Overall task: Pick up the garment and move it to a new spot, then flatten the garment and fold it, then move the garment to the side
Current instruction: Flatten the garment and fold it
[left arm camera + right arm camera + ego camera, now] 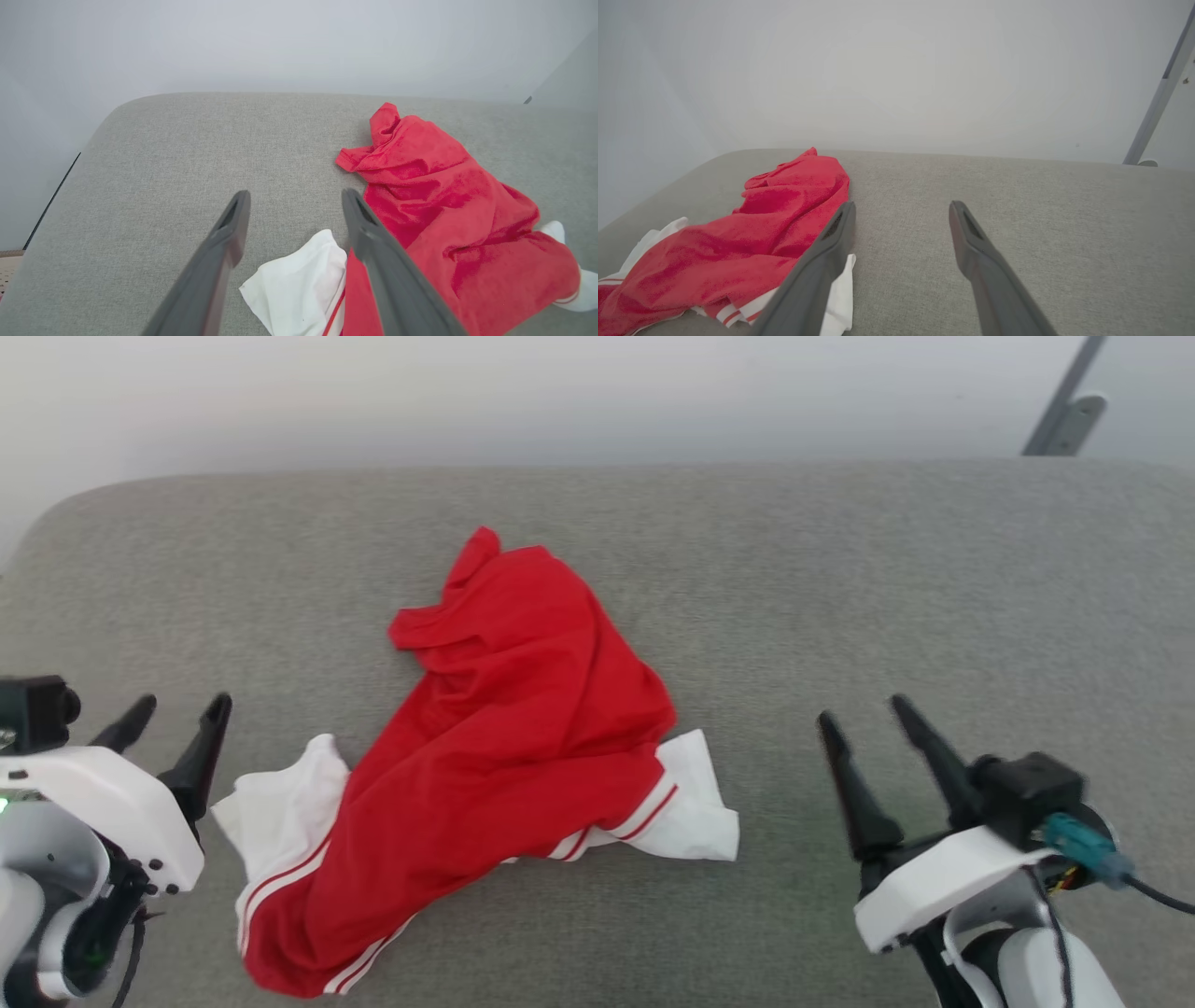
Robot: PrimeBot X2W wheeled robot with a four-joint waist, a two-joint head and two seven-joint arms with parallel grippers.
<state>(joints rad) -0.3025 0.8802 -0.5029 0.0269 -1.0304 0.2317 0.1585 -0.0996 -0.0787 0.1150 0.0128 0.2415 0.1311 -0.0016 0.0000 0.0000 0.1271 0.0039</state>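
Observation:
The red garment [504, 747] lies crumpled in a heap on the grey fabric surface [840, 579], its white cuffs sticking out at the lower left and lower right, with striped trim along the edges. My left gripper [177, 714] hovers open at the left, apart from the white cuff beside it. My right gripper [864, 719] is open at the right, well clear of the cloth. In the left wrist view the garment [439, 196] lies to the right of the open fingers [224, 242]. In the right wrist view the garment [761, 224] sits left of the open fingers [971, 242].
The grey cushioned surface has rounded far corners and a pale wall [560, 392] behind it. A grey metal leg [1064, 411] leans at the back right. Bare grey fabric stretches to the right of the garment.

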